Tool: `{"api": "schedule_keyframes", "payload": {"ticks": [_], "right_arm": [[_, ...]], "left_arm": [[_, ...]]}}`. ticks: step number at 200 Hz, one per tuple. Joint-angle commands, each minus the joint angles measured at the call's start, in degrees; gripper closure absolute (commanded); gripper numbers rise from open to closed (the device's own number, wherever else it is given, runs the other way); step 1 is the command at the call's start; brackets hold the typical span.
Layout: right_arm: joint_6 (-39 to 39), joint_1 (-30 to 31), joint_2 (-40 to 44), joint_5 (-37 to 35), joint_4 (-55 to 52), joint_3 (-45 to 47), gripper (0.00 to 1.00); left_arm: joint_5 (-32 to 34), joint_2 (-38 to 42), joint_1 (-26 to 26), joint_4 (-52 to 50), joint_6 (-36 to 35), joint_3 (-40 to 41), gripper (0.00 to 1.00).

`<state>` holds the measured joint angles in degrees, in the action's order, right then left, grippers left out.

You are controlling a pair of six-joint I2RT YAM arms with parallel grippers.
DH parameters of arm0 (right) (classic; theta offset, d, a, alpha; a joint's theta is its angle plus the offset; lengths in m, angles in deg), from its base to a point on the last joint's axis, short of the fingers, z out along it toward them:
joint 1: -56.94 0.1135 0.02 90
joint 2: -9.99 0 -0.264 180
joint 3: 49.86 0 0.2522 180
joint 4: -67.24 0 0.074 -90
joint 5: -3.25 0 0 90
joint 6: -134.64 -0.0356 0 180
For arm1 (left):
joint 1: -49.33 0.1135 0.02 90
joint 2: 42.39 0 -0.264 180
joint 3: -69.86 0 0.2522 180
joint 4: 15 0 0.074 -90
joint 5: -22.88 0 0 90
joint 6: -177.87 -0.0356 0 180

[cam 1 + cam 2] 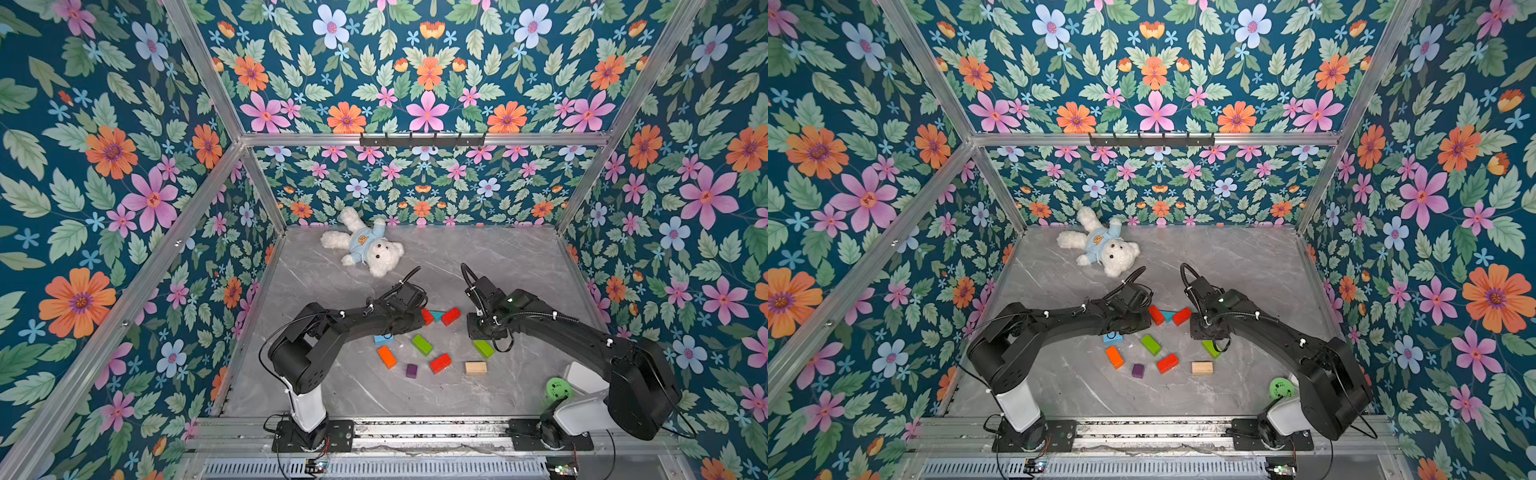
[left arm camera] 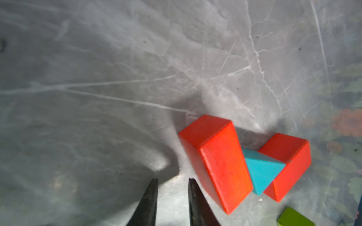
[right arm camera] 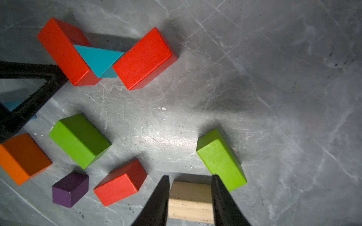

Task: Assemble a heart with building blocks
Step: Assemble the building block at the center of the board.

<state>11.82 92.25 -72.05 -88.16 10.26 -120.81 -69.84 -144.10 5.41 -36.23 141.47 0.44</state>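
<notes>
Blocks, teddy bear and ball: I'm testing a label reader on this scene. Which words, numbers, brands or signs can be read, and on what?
No text can be read anywhere.
building blocks: plain painted or bare wood faces, no print in either wrist view.
teddy bear: an orange emblem on its blue shirt; any lettering is too small to read.
green ball: no print visible.

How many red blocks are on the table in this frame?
3 red blocks: two flank the teal triangle, touching it; the third lies apart beside the purple cube. The arms cover some table, so another could be hidden.
</notes>
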Motion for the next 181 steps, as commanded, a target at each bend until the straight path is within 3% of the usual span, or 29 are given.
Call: {"api": "schedule_keyframes", "payload": {"ticks": [1, 23, 58, 99, 131, 159, 181], "right_arm": [[-1.18, 0.06, -0.05, 0.74, -0.73, -0.03, 0.62], [-1.52, 0.64, -0.06, 1.34, -0.03, 0.52, 0.59], [-0.01, -0.38, -3.34, -1.31, -3.69, 0.97, 0.33], [0.66, -0.59, -6.77, -1.89, -4.77, 3.77, 0.29], [1.14, -0.65, -7.06, -3.24, -3.77, 4.93, 0.37], [2.59, -0.57, -7.95, -2.49, -3.26, 3.26, 0.60], [3.53, -0.36, -9.02, -1.20, -2.34, 2.03, 0.70]], "left_arm": [[1.55, 1.21, 0.05, -2.54, -0.69, 0.76, 0.69], [3.03, 4.49, 0.06, -3.92, -0.67, 2.32, 0.65], [7.76, 11.62, 0.00, -8.98, -2.03, 4.43, 0.59], [10.12, 18.85, 1.19, -11.59, -3.13, 8.68, 0.56], [8.52, 20.94, 2.54, -9.93, -3.07, 11.68, 0.56], [8.14, 20.85, 2.70, -9.12, -3.15, 11.89, 0.57], [8.23, 20.81, 2.83, -8.54, -3.15, 12.23, 0.58]]}}
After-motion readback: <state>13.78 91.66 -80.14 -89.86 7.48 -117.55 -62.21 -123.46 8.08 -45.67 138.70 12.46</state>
